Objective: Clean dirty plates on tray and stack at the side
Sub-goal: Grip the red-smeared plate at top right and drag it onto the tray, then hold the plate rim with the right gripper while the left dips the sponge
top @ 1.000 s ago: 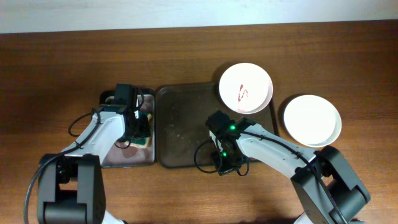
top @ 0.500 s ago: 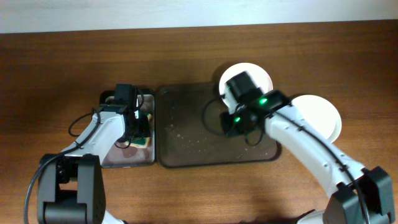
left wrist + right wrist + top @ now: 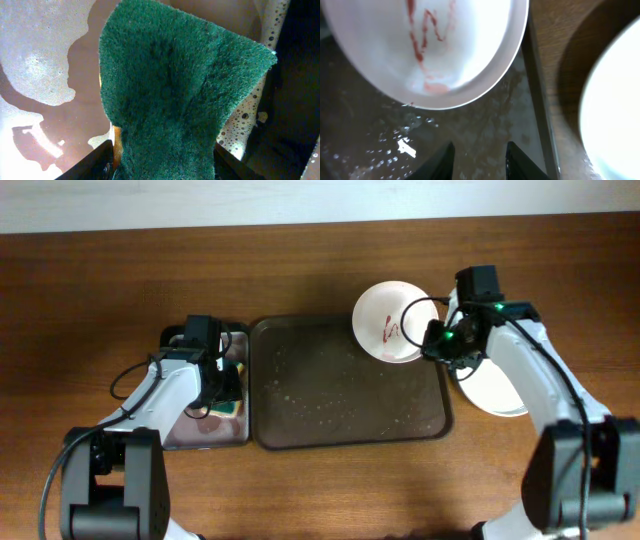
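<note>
- Right claw (image 3: 479,162) stands part-way open, and nothing lies between its two dark fingertips (image 3: 442,159); it has hold of nothing.
- Just beneath and ahead of it is the wet, speckled floor of the brown tray (image 3: 470,125), close to that tray's right rim.
- Past the fingertips sits the dirty plate (image 3: 420,45), white, with red sauce streaks across its inside. Its near edge lies over the tray floor.
- To the right, beyond the rim, a pale plate (image 3: 615,110) rests on the wooden table (image 3: 555,60); the part that shows looks clean.
- Left claw (image 3: 157,167) is closed on a green sponge (image 3: 175,90). The sponge is pinched and bowed between the fingers, and a yellow layer shows at its lower left edge.
- Behind the sponge is the grey tray (image 3: 40,50), shiny, with foam and soapy water on it.
- From above, the left claw (image 3: 222,385) and the sponge (image 3: 232,408) are over the grey tray (image 3: 190,438), which lies just beside the left side of the brown tray (image 3: 340,415).
- The dirty plate (image 3: 395,320) sits at the brown tray's far right corner, and part of it overhangs the far rim.
- The right claw (image 3: 437,342) hovers at that plate's right edge, above the tray's right rim.
- The pale plate (image 3: 495,390) lies on the table (image 3: 300,270) just right of the brown tray, partly under the right arm. I cannot tell whether more than one plate is stacked there.
</note>
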Controlling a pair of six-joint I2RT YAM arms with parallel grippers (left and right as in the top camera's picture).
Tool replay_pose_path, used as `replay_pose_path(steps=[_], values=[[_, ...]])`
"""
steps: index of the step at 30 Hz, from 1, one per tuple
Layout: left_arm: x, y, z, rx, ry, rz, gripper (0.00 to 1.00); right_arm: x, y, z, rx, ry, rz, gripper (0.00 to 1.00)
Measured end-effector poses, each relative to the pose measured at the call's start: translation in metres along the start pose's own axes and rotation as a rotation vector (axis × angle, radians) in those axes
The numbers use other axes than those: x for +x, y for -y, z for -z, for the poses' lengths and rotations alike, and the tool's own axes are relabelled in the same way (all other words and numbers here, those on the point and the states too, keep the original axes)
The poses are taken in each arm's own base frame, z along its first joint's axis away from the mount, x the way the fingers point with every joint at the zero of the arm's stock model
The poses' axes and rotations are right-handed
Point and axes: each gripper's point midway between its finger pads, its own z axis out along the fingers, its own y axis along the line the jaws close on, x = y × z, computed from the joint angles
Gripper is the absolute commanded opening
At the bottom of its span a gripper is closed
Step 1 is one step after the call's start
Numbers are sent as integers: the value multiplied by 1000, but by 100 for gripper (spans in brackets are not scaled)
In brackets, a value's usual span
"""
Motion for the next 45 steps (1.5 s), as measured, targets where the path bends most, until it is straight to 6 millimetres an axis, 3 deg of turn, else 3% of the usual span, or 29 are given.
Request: replay_pose_path(steps=[5, 9, 12, 16, 20, 24, 28, 35, 42, 45], values=[[0, 0, 0, 0, 0, 0, 55, -5, 6, -43, 7, -39, -84, 33], [0, 0, 0, 0, -1, 0, 55, -4, 5, -65, -13, -66, -110, 32], [0, 0, 0, 0, -1, 0, 55, 0, 6, -72, -17, -94, -124, 19], [0, 0, 0, 0, 0, 0, 56, 10, 2, -72, -34, -139, -134, 14], [0, 0, 0, 0, 0, 0, 56, 33, -15, -73, -71, -221, -94, 9], [0, 0, 0, 0, 0, 0, 56, 73, -37, -70, -60, -347, -37, 8], [0, 0, 0, 0, 0, 0, 56, 98, -51, -68, -50, -417, 14, 18], [0, 0, 0, 0, 0, 0, 56, 86, -48, -66, -61, -392, 31, 28], [0, 0, 0, 0, 0, 0, 56, 22, -78, -49, -159, -186, 233, 30], [0, 0, 0, 0, 0, 0, 56, 19, -79, -49, -167, -170, 312, 35]])
